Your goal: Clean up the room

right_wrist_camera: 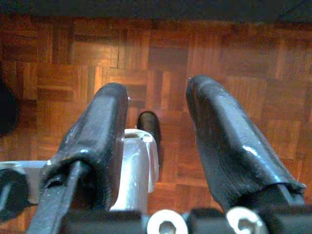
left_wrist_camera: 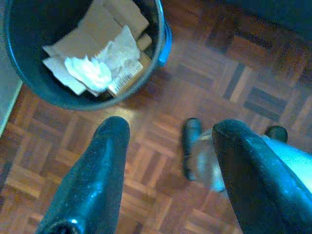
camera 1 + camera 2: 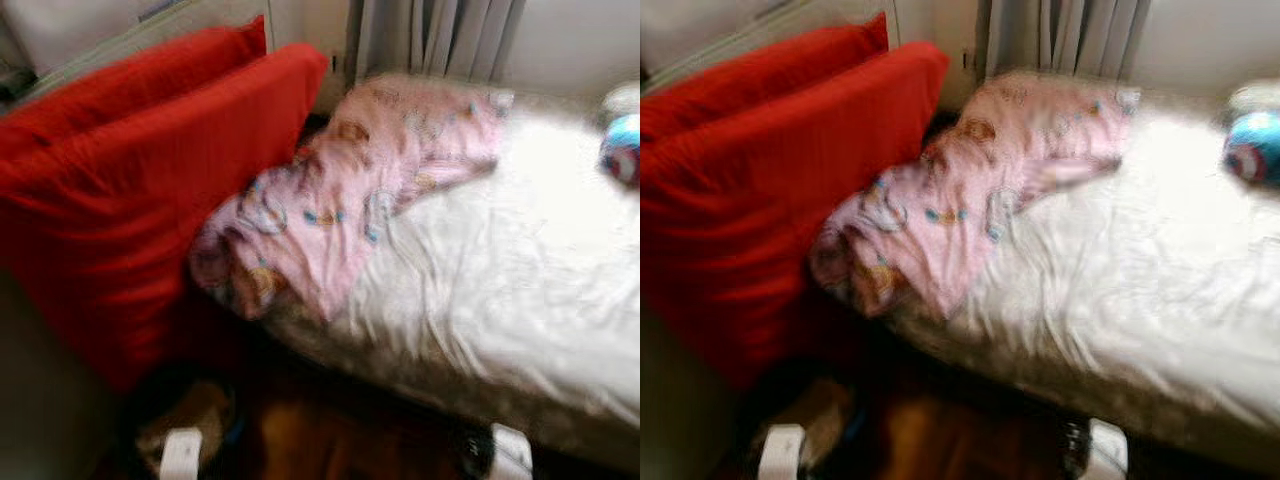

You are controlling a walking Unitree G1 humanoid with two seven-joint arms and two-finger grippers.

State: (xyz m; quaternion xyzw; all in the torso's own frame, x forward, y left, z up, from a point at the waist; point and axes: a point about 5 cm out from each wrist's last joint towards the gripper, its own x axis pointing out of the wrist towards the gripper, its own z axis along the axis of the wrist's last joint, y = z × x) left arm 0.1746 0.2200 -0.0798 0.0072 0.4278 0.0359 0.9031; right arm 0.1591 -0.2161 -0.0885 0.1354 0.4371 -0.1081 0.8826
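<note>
You get no readable text anywhere here. The pink blanket (image 3: 340, 200) carries cartoon prints only, too blurred to make out any letters, and the papers in the bin (image 2: 92, 58) show faint printed lines you can't read. Same for the blue-red ball (image 3: 622, 148): colours, no legible marking.

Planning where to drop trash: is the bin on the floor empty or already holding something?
Partly filled. The left wrist view shows the dark bin holding cardboard pieces and crumpled white paper.
</note>
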